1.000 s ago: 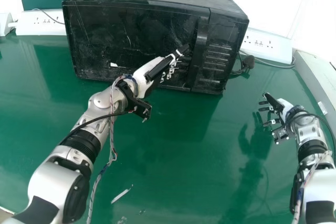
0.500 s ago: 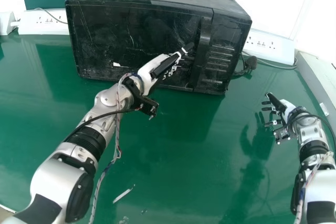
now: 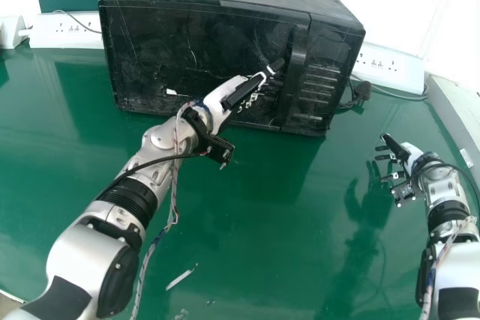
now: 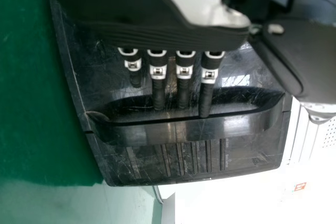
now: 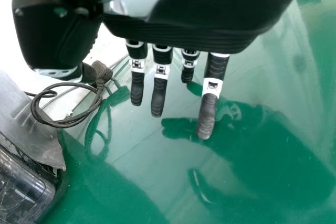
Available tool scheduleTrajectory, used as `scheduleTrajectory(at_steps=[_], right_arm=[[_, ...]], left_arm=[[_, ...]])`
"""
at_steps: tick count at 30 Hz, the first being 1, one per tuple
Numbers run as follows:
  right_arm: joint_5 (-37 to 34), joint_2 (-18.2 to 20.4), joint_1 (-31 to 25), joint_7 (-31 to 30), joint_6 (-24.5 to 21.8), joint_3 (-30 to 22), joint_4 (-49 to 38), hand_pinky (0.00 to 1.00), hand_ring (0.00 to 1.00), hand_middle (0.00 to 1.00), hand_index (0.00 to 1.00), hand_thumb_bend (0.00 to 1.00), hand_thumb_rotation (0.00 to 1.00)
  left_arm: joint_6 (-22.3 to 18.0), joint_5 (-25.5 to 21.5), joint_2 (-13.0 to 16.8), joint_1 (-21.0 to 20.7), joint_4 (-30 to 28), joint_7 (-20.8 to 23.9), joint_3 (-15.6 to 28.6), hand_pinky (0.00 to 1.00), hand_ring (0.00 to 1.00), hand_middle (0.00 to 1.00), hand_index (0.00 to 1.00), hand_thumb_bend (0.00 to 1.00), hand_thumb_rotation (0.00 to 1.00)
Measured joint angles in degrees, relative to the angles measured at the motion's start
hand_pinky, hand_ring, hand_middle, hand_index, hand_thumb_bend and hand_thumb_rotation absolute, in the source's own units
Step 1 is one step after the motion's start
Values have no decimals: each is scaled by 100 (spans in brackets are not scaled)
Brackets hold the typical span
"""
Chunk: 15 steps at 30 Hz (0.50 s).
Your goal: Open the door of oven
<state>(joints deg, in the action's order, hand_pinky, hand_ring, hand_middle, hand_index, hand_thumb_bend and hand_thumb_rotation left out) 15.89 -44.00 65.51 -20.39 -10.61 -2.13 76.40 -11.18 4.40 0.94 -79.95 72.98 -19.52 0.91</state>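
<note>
The black oven (image 3: 187, 43) stands at the back of the table with its door shut; its upright door handle (image 3: 294, 73) is right of the door's middle. My left hand (image 3: 238, 95) is in front of the door, fingers straight and pointing at the handle. In the left wrist view, the fingertips of my left hand (image 4: 181, 72) are at the recess beside the door handle (image 4: 184, 130); whether they touch it I cannot tell. My right hand (image 3: 401, 157) hovers over the table's right side, fingers relaxed, away from the oven; in the right wrist view my right hand (image 5: 173, 77) holds nothing.
White power strips (image 3: 69, 31) lie behind the oven on both sides. A black cable with a plug (image 3: 363, 91) is beside the oven's right side. A pale ledge (image 3: 454, 114) runs along the right edge, and a thin white scrap (image 3: 180, 279) lies on the green table (image 3: 277, 230).
The oven has shifted slightly rightward in the head view, and the background with it. My left hand has moved a little to the right, its fingertips nearer the handle.
</note>
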Motion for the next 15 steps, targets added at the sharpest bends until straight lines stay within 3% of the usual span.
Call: scheduleTrajectory(at_steps=[9, 15], right_arm=[[-2, 15, -5, 57, 30, -21, 0, 66, 72, 77, 83, 54, 48], [-6, 21, -6, 65, 29, -36, 0, 67, 74, 78, 83, 51, 49]], left_arm=[[84, -4, -75, -49, 30, 147, 12, 76, 89, 93, 94, 100, 88], [205, 5, -96, -173, 122, 302, 17, 76, 89, 92, 94, 100, 90]])
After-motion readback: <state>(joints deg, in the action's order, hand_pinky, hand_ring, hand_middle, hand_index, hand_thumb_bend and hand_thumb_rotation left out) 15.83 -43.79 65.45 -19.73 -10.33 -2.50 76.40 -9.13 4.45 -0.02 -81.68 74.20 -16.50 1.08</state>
